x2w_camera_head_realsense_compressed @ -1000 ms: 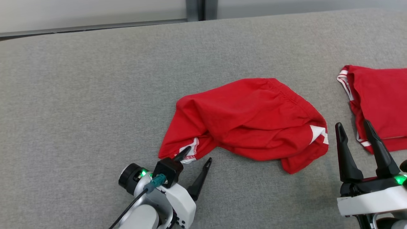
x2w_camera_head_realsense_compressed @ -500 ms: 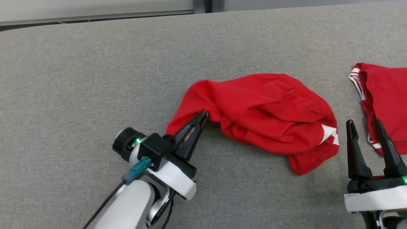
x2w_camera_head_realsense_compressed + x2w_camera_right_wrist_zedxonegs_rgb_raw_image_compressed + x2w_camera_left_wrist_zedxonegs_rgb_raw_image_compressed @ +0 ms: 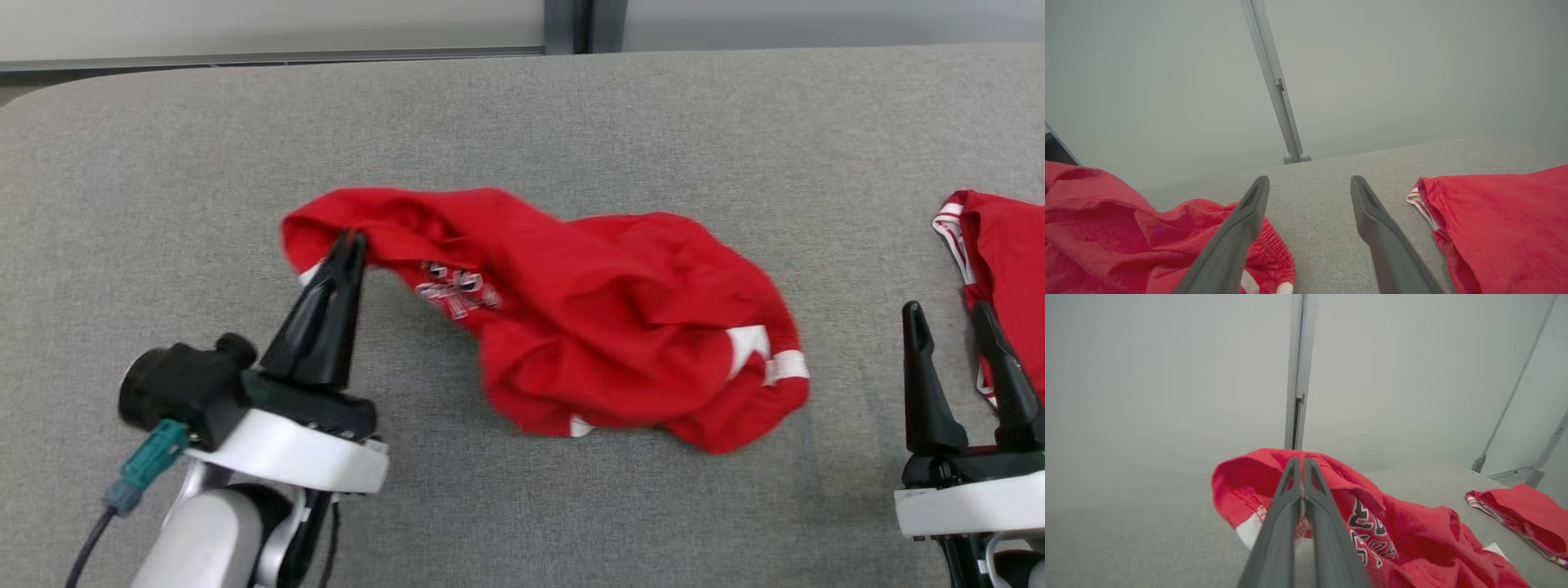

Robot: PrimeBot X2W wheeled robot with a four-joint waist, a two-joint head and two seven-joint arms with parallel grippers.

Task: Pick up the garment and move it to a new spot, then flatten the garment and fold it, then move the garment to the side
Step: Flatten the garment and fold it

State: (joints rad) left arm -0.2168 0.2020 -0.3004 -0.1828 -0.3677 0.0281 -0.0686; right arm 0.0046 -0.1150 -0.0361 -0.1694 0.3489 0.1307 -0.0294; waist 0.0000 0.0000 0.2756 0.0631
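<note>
Left jaws pinch the garment [image 3: 612,327], its lower edge blurred.

Left of the left gripper [image 3: 353,239] and ahead of it, the grey surface [image 3: 188,163] lies bare and open to pass. On its right, the garment [image 3: 588,327] pinched in its closed fingers sprawls across the way. The right gripper [image 3: 947,310], fingers spread, has bare surface between and ahead of them, the garment near on its left and a second cloth [image 3: 1012,253] close on its right.
</note>
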